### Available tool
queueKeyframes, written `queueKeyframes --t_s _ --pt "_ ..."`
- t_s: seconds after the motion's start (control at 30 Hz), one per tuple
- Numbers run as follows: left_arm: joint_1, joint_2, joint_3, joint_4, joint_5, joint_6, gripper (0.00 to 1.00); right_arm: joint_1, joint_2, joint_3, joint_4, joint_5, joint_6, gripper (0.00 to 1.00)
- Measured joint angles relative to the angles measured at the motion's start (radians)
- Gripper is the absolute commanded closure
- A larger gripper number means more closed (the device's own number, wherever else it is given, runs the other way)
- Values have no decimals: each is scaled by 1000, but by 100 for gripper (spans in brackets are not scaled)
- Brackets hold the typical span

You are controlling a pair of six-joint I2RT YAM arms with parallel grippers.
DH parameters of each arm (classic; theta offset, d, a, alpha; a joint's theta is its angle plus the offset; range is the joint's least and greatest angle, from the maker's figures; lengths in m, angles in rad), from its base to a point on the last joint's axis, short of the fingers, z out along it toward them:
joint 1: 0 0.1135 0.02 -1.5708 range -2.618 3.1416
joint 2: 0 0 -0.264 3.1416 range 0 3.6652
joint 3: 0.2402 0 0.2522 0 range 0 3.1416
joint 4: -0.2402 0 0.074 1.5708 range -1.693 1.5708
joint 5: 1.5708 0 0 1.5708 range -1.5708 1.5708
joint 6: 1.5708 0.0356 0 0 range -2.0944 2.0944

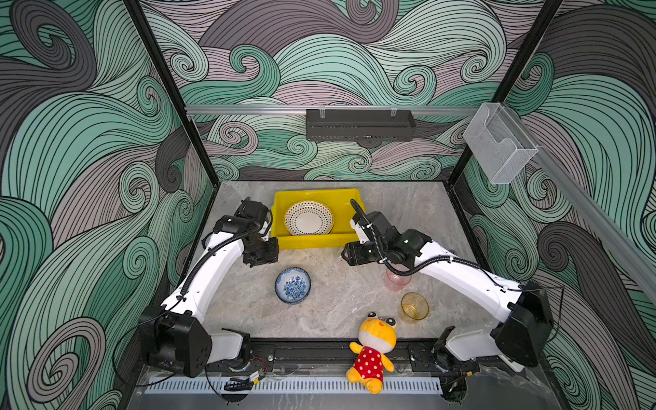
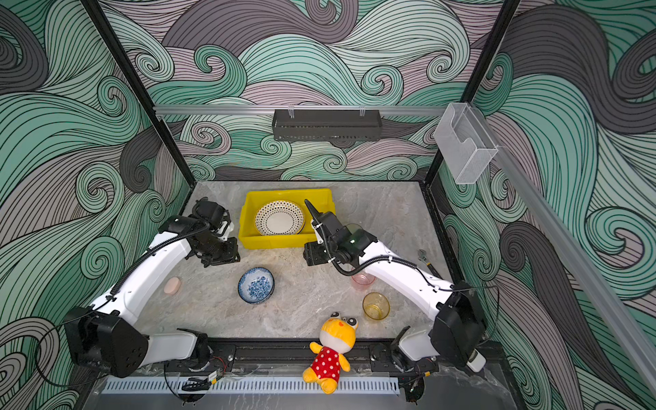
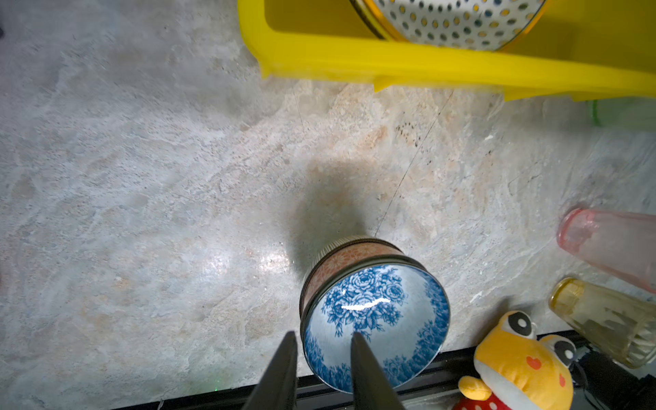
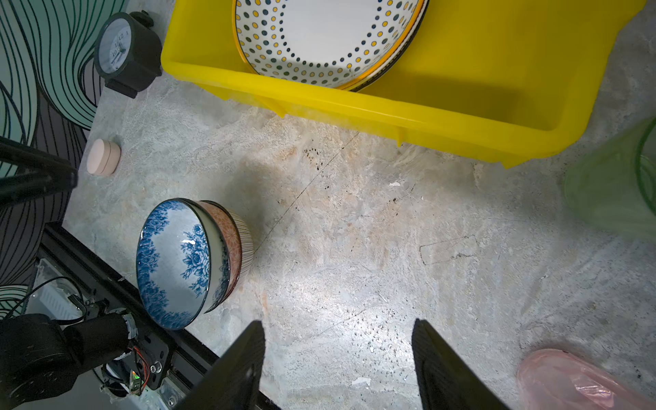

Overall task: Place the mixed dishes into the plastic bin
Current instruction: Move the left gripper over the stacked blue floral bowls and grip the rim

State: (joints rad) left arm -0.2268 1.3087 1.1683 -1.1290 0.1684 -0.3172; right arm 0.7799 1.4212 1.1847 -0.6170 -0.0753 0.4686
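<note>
The yellow plastic bin (image 1: 312,242) (image 4: 355,106) stands at the back middle, with a dotted plate (image 1: 308,218) (image 4: 319,32) leaning inside it. A nested stack of bowls (image 1: 293,285) (image 3: 376,319), blue floral on top, sits on the table in front. A pink cup (image 1: 395,282) stands partly under the right arm, an amber cup (image 1: 414,307) nearer the front, and a green cup (image 4: 614,184) beside the bin. My left gripper (image 3: 323,335) hovers by the bin's front left corner, open, empty, above the bowls. By the front right corner my right gripper (image 4: 339,323) stands wide open and empty.
A yellow plush toy (image 1: 372,351) lies on the front rail. A black clock (image 4: 124,53) and a small pink puck (image 2: 173,285) sit at the left, a wrench (image 2: 426,259) at the right edge. A dark tray (image 1: 358,126) and a clear box (image 1: 497,145) hang on the walls.
</note>
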Motion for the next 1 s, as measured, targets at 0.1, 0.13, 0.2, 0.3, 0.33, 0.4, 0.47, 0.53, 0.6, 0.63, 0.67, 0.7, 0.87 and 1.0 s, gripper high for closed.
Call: queueKeyframes --t_s 0.1,0.13,0.2,0.3,0.33,0.4,0.47,0.53,0.6,0.63,0.67,0.7,0.87,1.0 --pt "-28 -11 -39 -10 -3 -8 70 1 -8 -2 0 1 0 33" --pt "-35 -14 -45 -15 -3 -11 70 1 -9 -2 0 2 0 33" --pt "-53 -23 -53 -23 -5 -19 70 2 -10 -2 0 3 0 33" --pt "-76 -27 -57 -22 -8 -37 70 2 -12 -2 0 5 0 33" --pt "-83 -28 -63 -22 -11 -49 70 2 -13 -2 0 5 0 33" --pt "-90 -28 -83 -19 -19 -74 70 2 -16 -2 0 5 0 33" --pt "-97 -31 -114 -8 -24 -103 69 3 -23 -5 0 5 0 32" --pt "-97 -38 -139 -2 -28 -126 69 3 -31 -11 -1 6 0 32" --pt "-98 -51 -149 1 -32 -148 69 3 -40 -15 -2 9 -2 32" --pt "-98 -58 -150 4 -34 -157 69 3 -43 -17 -3 11 -3 32" --pt "-99 -67 -151 7 -37 -166 69 3 -46 -19 -3 14 -5 32" --pt "-100 -72 -151 9 -39 -172 68 3 -47 -19 -6 16 -6 32" --pt "-104 -76 -177 23 -47 -200 68 3 -47 -28 -7 21 -16 32" --pt "-106 -76 -191 18 -53 -211 68 3 -47 -43 -9 38 -23 32"
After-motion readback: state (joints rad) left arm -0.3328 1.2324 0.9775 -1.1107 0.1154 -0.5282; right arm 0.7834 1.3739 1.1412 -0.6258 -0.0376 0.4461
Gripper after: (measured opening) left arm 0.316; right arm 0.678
